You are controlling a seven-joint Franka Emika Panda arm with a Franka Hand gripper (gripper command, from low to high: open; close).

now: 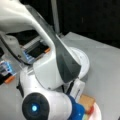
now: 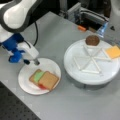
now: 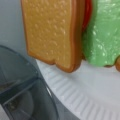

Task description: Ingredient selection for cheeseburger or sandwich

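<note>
The pincer [image 2: 31, 61] hangs over the far-left rim of the white paper plate [image 2: 27, 88], its fingers standing wide apart and holding nothing. It is just beside the sandwich [image 2: 44, 80] but not touching it.

The sandwich lies on the plate, on the grey counter [image 2: 50, 32]. Its top bread slice [image 2: 48, 80] sits shifted toward a front view's right, leaving the green lettuce [image 2: 38, 75] exposed on the left over the lower bread, and a red tomato edge [image 2: 41, 86] showing at the bottom side. The wrist view confirms this: top bread slice [image 3: 52, 32], tomato [image 3: 87, 12] under it, lettuce [image 3: 105, 35] alongside, all on the ribbed plate [image 3: 82, 92].

The white round segmented tray [image 2: 91, 72] stands at a front view's right, right next to the plate. The dark-brown patty [image 2: 92, 40] occupies a far compartment; the orange cheese square [image 2: 113, 51] lies in the right-hand compartment.

In a front view the arm hides most of the scene; only a sandwich corner [image 1: 87, 102] shows.
</note>
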